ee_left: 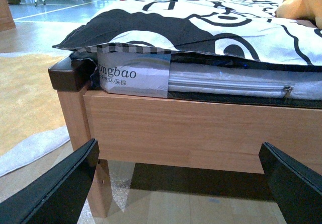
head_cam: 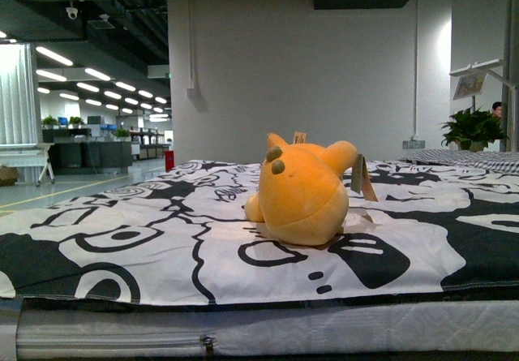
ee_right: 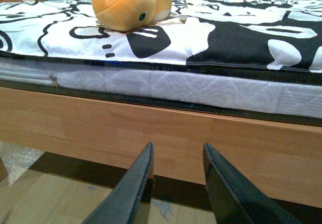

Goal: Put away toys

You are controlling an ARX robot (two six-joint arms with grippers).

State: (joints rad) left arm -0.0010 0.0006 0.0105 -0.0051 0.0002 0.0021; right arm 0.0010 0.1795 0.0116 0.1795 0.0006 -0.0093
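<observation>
One plush toy [head_cam: 302, 195] lies on the bed [head_cam: 122, 251], whose label [ee_left: 132, 75] reads "ongbao"; left jaws and right jaws stand apart.

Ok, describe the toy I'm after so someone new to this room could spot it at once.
Find the wooden-framed bed with the black-and-white cartoon-print cover. On top of that cover lies a rounded plush toy with a tag hanging off it. It is the only orange-yellow thing on the bed.

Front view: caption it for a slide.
Orange plush toy lying on a black-and-white patterned bedspread, neither arm in view.
</observation>
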